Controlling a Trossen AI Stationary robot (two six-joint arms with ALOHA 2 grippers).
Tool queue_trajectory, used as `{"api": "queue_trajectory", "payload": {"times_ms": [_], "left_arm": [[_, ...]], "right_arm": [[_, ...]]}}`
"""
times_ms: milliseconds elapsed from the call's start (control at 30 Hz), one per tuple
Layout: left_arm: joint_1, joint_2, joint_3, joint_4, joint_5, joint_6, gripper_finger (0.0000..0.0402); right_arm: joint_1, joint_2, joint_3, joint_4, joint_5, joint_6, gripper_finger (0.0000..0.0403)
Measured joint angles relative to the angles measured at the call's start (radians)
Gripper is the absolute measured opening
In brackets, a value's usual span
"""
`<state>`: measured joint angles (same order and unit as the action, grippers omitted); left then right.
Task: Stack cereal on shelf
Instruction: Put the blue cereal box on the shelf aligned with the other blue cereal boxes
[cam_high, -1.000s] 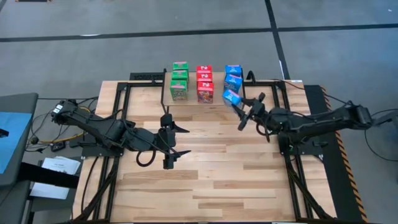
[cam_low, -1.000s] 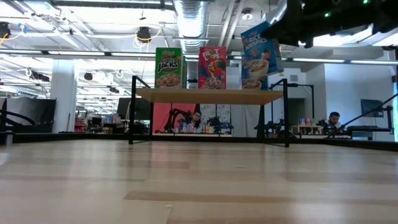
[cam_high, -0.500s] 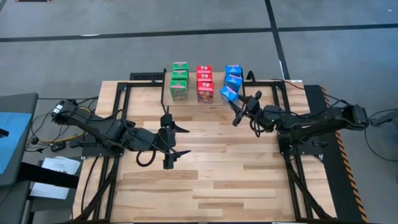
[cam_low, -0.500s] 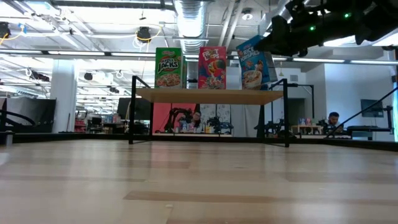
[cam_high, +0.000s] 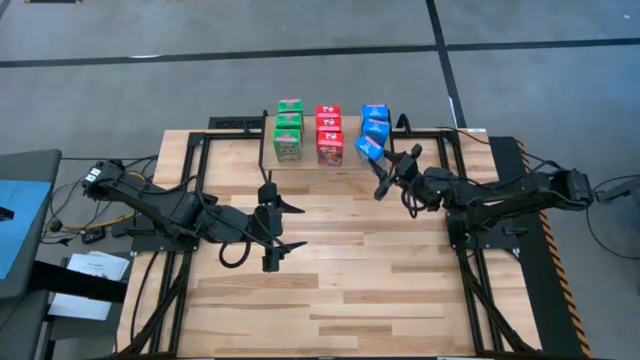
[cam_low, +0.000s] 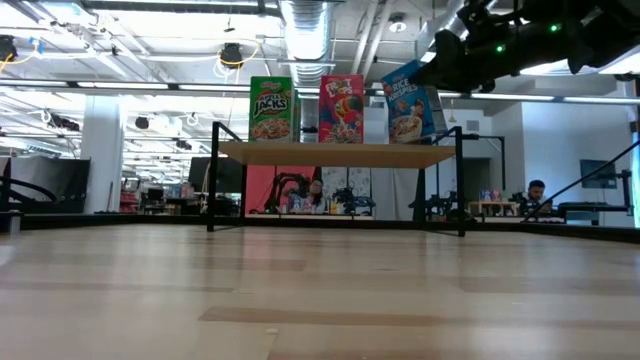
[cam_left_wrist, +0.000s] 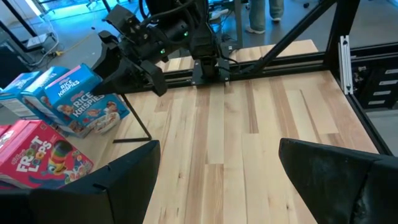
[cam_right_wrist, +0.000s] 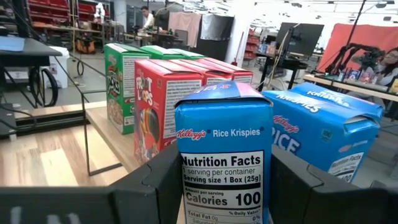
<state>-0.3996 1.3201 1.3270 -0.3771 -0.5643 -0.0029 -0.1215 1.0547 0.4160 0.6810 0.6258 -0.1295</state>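
Now the right gripper (cam_high: 384, 172) clasps a tilted blue cereal box (cam_high: 369, 150) over the shelf's (cam_low: 340, 154) right end; the left gripper (cam_high: 285, 227) waits wide mid-desk.

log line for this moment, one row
phase: placing last blue box | right gripper: shut on blue cereal box, tilted at shelf edge | left gripper: open, waiting mid-table
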Motion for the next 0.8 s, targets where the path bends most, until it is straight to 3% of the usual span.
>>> {"api": "queue_trajectory", "payload": {"times_ms": [267, 533, 800], "left_arm": [[0.000, 0.000, 0.000, 0.000, 0.000, -0.001, 0.0318], [0.000, 0.000, 0.000, 0.000, 0.000, -0.001, 0.0318], [0.000, 0.000, 0.000, 0.000, 0.000, 0.005, 0.0318]], "right_arm": [[0.000, 0.000, 0.001, -0.024, 0.000, -0.002, 0.0208], [-0.031, -0.001, 0.001, -0.051, 0.002, 0.028, 0.0250], [-0.029, -0.001, 0.001, -0.064, 0.003, 0.037, 0.0255]]}}
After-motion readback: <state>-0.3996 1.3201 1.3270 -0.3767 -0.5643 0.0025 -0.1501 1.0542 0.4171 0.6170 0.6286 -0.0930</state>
